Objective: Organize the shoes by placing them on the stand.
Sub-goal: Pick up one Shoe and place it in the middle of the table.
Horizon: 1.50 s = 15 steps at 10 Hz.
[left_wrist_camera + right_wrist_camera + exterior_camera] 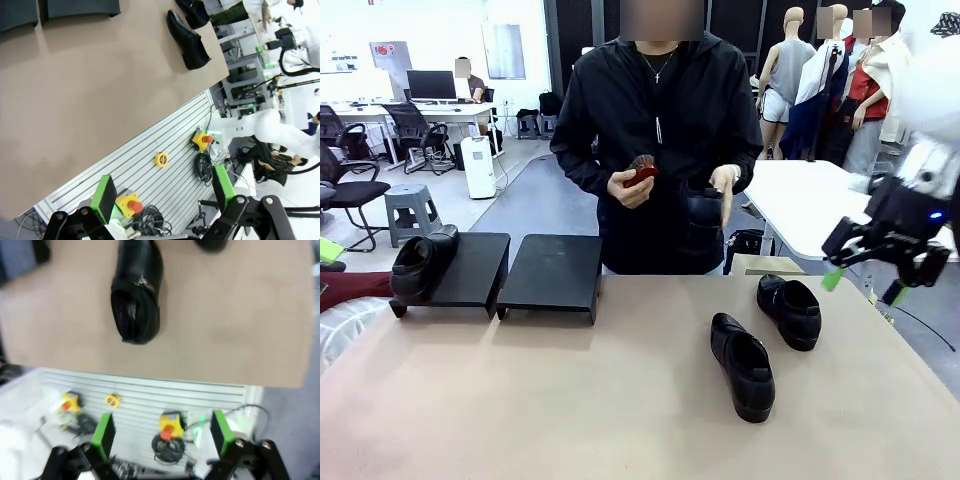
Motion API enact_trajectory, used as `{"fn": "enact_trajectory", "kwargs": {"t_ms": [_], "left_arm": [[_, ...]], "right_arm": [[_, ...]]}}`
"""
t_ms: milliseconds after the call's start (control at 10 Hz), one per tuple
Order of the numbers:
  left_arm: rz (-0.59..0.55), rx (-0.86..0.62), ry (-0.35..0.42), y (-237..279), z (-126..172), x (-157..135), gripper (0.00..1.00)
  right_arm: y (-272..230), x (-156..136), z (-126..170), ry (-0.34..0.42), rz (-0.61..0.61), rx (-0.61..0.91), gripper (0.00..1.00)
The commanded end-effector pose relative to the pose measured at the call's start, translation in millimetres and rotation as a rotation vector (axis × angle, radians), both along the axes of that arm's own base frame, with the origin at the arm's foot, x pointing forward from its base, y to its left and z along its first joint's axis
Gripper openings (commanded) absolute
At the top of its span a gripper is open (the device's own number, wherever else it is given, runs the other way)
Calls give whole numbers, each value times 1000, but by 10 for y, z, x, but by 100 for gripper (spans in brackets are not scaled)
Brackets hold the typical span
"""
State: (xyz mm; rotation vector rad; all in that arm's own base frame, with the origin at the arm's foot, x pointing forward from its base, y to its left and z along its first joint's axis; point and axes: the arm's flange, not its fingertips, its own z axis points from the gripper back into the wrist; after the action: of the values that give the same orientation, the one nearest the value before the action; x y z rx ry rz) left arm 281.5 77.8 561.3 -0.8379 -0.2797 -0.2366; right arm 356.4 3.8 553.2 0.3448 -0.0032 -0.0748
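Off the worktop's (pixel 570 400) right edge, the right gripper (pixel 865 287) is moving fast, jaws wide and empty.

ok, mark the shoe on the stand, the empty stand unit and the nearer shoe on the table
shoe on the stand (pixel 420 263), front view, on its upper
empty stand unit (pixel 552 270), front view, on its sloping top
nearer shoe on the table (pixel 745 372), front view, mid-upper
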Motion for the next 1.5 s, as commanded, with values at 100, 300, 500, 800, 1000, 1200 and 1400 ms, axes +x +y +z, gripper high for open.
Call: {"fn": "enact_trajectory", "kwargs": {"t_ms": [100,300,500,800,1000,1200,1400], "left_arm": [[-20,10,-8,35,11,-14,100],[-20,10,-8,35,11,-14,100],[-20,10,-8,35,11,-14,100],[-20,10,-8,35,11,-14,100],[-20,10,-8,35,11,-14,100],[-20,10,-8,35,11,-14,100],[-20,10,-8,35,11,-14,100]], "right_arm": [[-1369,-138,380,74,80,246,100],[-2326,-285,308,35,143,431,100],[-3243,-433,45,62,-8,603,100],[-3752,-685,-242,17,-44,759,100],[-3782,-720,-315,9,-44,767,100],[-3708,-652,-280,6,-22,743,100],[-3383,-528,-68,17,48,664,100]]}}
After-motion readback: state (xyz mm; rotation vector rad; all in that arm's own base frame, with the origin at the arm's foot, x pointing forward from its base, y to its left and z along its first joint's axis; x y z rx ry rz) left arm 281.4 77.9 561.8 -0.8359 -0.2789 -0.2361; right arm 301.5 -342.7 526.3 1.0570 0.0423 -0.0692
